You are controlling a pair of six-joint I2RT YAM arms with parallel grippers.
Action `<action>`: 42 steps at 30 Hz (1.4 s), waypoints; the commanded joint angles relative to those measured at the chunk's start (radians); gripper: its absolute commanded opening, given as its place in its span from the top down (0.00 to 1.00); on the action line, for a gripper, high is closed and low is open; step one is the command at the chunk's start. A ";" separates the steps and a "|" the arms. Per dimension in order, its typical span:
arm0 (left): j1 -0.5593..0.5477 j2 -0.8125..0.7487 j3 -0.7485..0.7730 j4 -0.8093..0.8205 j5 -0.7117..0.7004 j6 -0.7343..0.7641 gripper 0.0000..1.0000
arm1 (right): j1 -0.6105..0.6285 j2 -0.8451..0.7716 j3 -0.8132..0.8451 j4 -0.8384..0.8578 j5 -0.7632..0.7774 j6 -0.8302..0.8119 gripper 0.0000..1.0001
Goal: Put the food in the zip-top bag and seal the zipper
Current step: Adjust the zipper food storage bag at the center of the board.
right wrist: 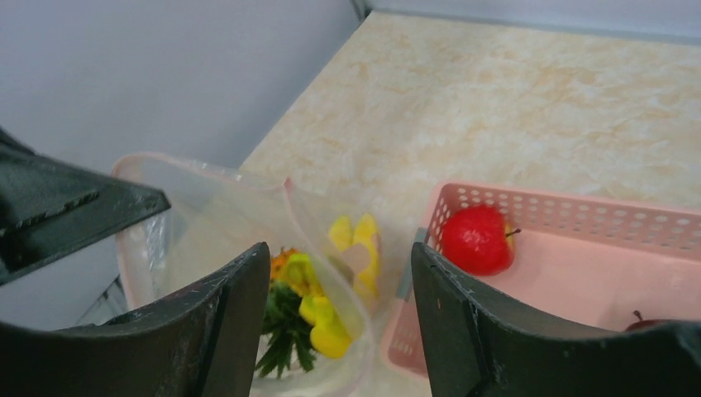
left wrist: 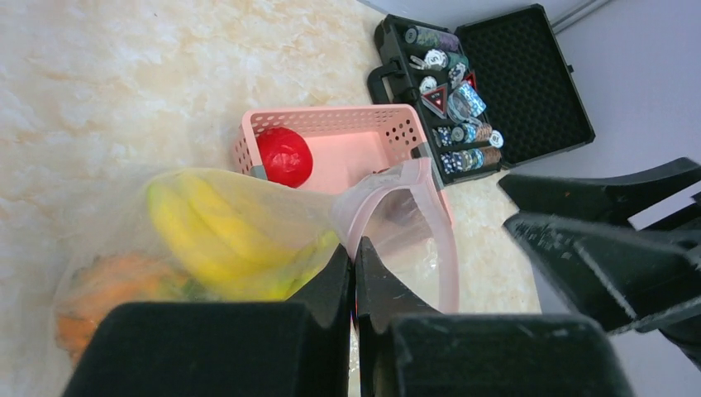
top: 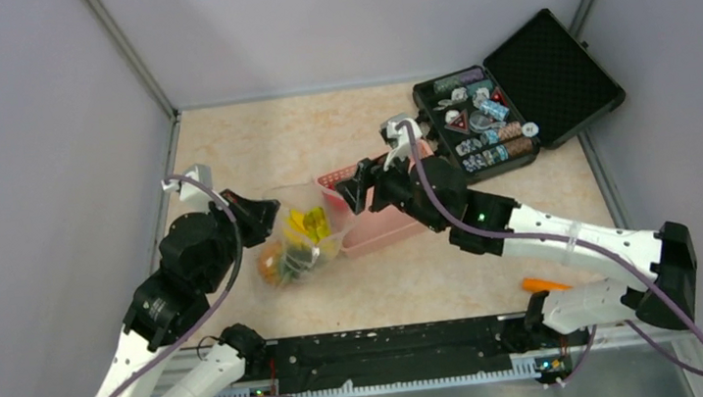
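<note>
The clear zip-top bag stands open on the table and holds the yellow banana bunch and the pineapple. My left gripper is shut on the bag's pale-pink zipper at the mouth edge and holds it up; it also shows in the top view. My right gripper is open and empty, hovering over the basket's left end beside the bag's mouth, as the top view shows too. The red fruit and the dark maroon fruit lie in the pink basket.
The pink basket touches the bag's right side. An open black case of trinkets stands at the back right. An orange stick lies near the right arm's base. Grey walls enclose the left, back and right.
</note>
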 commanded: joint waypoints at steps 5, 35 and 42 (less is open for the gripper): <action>-0.001 0.016 -0.018 0.105 0.031 -0.022 1.00 | -0.003 0.040 -0.052 -0.131 -0.223 0.064 0.37; -0.001 -0.149 0.165 -0.134 -0.404 0.165 1.00 | 0.094 0.421 0.555 -0.303 -0.145 -0.197 1.00; -0.001 -0.075 0.128 -0.156 -0.329 0.161 1.00 | 0.052 0.457 0.481 -0.280 -0.149 -0.147 1.00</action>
